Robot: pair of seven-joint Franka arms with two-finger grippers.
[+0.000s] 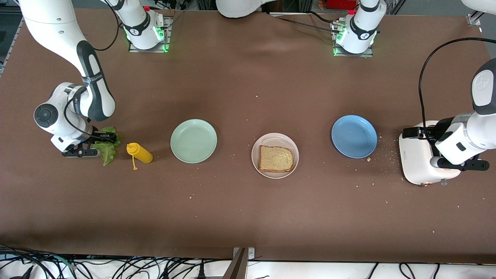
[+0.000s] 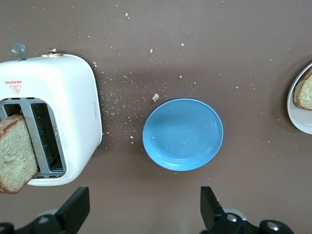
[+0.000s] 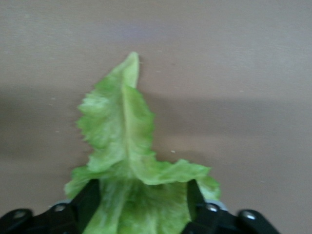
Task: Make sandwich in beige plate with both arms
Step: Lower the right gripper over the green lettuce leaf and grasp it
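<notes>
Bread (image 1: 275, 158) lay on the beige plate (image 1: 293, 148) mid-desk, between mint plate (image 1: 193, 140) and blue plate (image 1: 354, 136); our right tool (image 3: 141, 207) straddled the lettuce (image 3: 122, 141), fingers spread around it; our left tool (image 2: 141, 212) hung spread over the toaster (image 2: 68, 112), another slice (image 2: 14, 153) in its slot.

Bread slice (image 1: 275, 158) is set in the beige plate (image 1: 294, 153), mid-table. One plate (image 1: 193, 140) is placed beside it toward the right arm's end, then squeeze bottle (image 1: 140, 153), then lettuce leaf (image 1: 107, 149). Another plate (image 1: 354, 136) and toaster (image 1: 416, 157), second slice (image 2: 14, 153) in its slot, are placed toward the left arm's end.
</notes>
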